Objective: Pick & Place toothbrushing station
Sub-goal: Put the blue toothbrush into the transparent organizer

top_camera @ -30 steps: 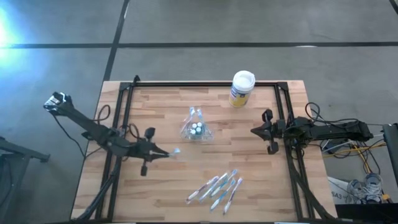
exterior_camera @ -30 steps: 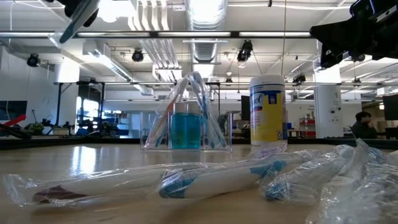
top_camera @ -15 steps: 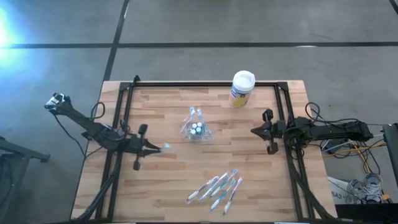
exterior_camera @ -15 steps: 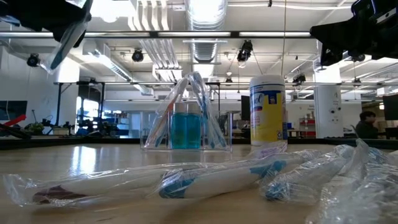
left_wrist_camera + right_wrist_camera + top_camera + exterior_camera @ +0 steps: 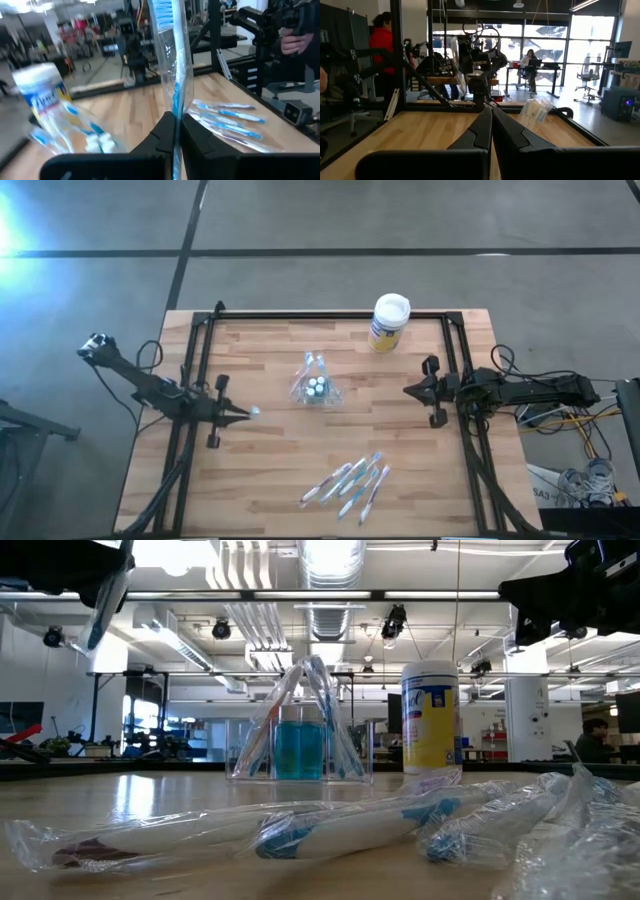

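The small clear plastic holder (image 5: pixel 316 387) with white-capped bottles of teal liquid and a few upright brushes stands mid-table, toward the far side. To its left, raised above the wood, the left gripper (image 5: pixel 174 131) pinches one slim blue-and-white toothbrush in a clear wrapper (image 5: pixel 168 47). More wrapped toothbrushes (image 5: pixel 349 479) lie near the front edge. The white-lidded canister with a yellow-blue label (image 5: pixel 388 322) stands at the back. The right gripper (image 5: pixel 491 125) waits at the right edge, fingers pressed together, empty.
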Controlling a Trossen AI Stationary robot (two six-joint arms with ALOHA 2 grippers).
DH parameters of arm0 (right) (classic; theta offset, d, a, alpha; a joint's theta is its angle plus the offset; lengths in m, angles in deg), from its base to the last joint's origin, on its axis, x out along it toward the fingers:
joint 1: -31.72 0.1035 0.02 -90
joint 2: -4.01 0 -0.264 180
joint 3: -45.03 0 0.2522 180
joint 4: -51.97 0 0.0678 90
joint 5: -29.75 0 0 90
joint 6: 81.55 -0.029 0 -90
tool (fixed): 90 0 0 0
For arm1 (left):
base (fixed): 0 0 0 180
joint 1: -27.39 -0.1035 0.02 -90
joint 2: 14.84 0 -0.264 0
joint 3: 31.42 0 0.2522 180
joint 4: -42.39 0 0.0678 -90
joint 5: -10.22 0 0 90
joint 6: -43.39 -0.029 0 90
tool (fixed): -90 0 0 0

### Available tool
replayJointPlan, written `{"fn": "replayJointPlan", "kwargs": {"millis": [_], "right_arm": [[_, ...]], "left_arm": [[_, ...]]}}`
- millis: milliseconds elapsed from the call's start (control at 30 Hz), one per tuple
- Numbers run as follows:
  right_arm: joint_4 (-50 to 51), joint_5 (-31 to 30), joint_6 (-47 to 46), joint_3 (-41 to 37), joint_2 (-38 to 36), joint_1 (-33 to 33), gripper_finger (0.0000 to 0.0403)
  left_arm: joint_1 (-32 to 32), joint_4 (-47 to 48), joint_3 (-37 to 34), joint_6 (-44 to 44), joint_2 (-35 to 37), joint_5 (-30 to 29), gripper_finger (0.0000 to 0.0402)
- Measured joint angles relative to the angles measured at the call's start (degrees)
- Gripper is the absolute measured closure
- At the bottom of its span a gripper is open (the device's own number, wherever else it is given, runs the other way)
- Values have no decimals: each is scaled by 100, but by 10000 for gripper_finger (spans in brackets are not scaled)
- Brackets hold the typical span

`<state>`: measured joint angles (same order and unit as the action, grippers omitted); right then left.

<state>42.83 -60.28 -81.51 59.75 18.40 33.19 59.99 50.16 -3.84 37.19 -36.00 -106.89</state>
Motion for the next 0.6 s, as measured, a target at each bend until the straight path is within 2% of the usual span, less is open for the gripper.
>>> {"fn": "replayJointPlan", "kwargs": {"millis": [233,400,600], "right_arm": [[-1,0,-184,0,0,0,394],[-4,0,-182,0,-2,-2,394],[-4,0,-158,0,0,-2,394]], "left_arm": [[-4,129,-19,-577,720,0,389],[-8,472,-10,-610,1355,-23,389],[-9,595,-311,-687,1991,-19,389]]}}
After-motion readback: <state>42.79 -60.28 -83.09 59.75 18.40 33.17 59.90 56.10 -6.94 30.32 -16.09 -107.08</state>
